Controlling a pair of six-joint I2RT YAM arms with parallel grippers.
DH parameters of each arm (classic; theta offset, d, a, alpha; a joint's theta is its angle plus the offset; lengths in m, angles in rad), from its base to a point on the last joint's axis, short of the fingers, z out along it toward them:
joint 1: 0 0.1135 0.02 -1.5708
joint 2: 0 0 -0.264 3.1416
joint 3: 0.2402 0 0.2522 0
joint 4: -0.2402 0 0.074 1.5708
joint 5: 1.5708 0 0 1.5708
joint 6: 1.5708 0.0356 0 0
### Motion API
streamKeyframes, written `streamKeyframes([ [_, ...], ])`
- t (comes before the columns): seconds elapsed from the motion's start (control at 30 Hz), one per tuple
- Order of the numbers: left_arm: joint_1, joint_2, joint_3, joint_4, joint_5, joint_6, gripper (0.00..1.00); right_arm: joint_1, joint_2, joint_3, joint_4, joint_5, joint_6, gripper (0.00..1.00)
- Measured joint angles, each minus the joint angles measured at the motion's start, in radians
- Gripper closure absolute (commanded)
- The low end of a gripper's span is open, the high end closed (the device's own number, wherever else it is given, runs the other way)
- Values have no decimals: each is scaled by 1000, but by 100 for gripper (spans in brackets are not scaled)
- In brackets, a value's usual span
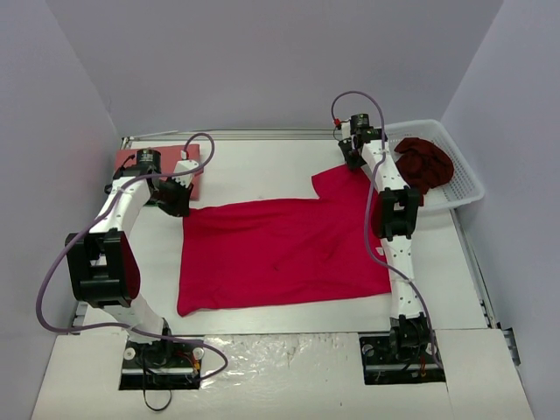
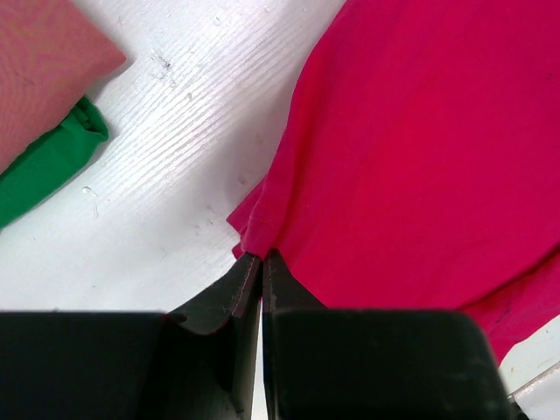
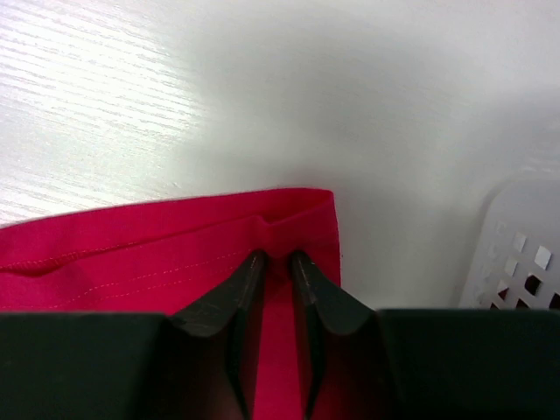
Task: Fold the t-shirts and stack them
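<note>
A crimson t-shirt (image 1: 280, 254) lay spread flat across the middle of the white bench (image 1: 262, 162), a sleeve toward the upper right corner of the top view. The left tool (image 2: 262, 256) sat at the shirt's upper left corner, its jaws pressed together on the edge of the cloth, which bunched into a small fold at the tips. The right tool (image 3: 278, 258) stood at the shirt's upper right corner over the stitched hem, a narrow gap between its fingers with red cloth inside; whether it pinched the cloth I cannot tell. At the upper right a dark maroon t-shirt (image 1: 426, 162) lay crumpled in a white basket (image 1: 468, 188). At the upper left a folded salmon-red t-shirt (image 2: 44, 70) rested on a green cloth (image 2: 44, 166).
</note>
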Motion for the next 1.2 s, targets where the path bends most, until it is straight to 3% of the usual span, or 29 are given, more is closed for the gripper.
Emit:
streamKeyframes([
  [0.1, 0, 0, -1, -2, 0, 0, 98, 0, 7, 8, 1, -19, -3, 98],
  [0.2, 0, 0, -12, -1, 4, -1, 98, 0, 7, 8, 0, -23, -11, 100],
  [0.6, 0, 0, -32, -2, 21, -9, 98, -1, 5, 1, 5, -27, -45, 100],
  [0.9, 0, 0, -11, -4, 22, -19, 98, -1, -118, -209, 43, -31, -65, 100],
  [1.2, -11, 0, 3, -3, 30, -23, 98, -1, -237, -289, 41, -32, -72, 100],
])
